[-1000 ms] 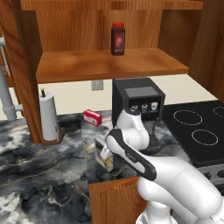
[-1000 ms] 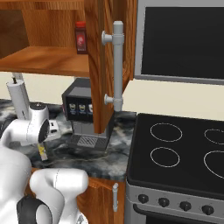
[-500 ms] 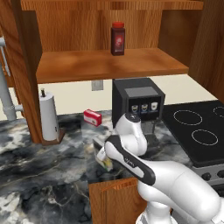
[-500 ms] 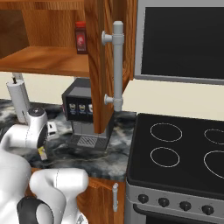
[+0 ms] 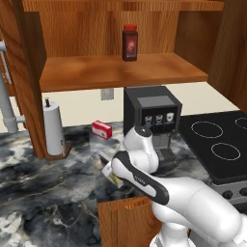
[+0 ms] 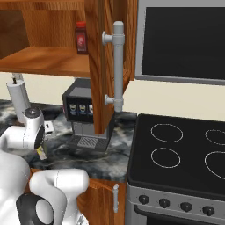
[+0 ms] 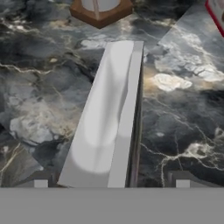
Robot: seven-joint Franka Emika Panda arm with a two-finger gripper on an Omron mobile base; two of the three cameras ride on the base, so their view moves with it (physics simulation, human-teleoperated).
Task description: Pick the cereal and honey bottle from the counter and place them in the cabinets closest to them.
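In the left base view, the white arm is bending low over the marbled surface (image 5: 43, 193), its wrist hiding most of the cereal (image 5: 112, 176), a sliver of whose yellow-and-green print is peeking out at the surface's front edge. A dark red jar (image 5: 130, 42) is standing on the open cabinets' (image 5: 120, 72) shelf above a black coffee machine (image 5: 152, 120), with a small red box (image 5: 102, 129) and a paper towel holder (image 5: 54, 130) sitting further back.

In the right base view, the arm is crouching at lower left, a corner of the box showing beneath the wrist well left of the stove (image 6: 180, 154).

In the hand view, the tool (image 7: 111, 180) is standing wide, released, its fingertips (image 7: 40, 180) straddling the cereal's pale top edge without visibly touching it.
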